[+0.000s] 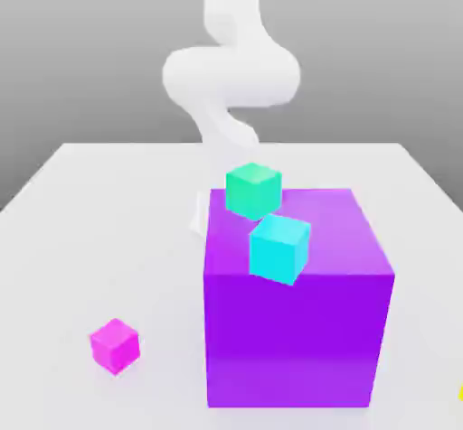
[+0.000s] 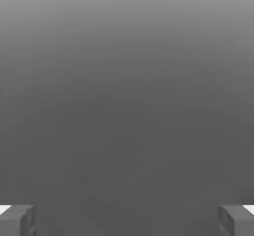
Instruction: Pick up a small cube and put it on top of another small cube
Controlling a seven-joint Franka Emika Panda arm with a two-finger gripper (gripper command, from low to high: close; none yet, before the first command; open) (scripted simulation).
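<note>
My pincer (image 2: 127, 221) is spread wide and empty; I should centre it squarely over the magenta cube, left of the purple block (image 1: 289, 338) in the exterior view.

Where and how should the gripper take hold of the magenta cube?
Best taken from above, I'd say, one finger on each of two opposite upright faces of the magenta cube. It sits flat on the table with a vertical edge toward the exterior view, so the open gripper would likely need turning to match those faces.
</note>
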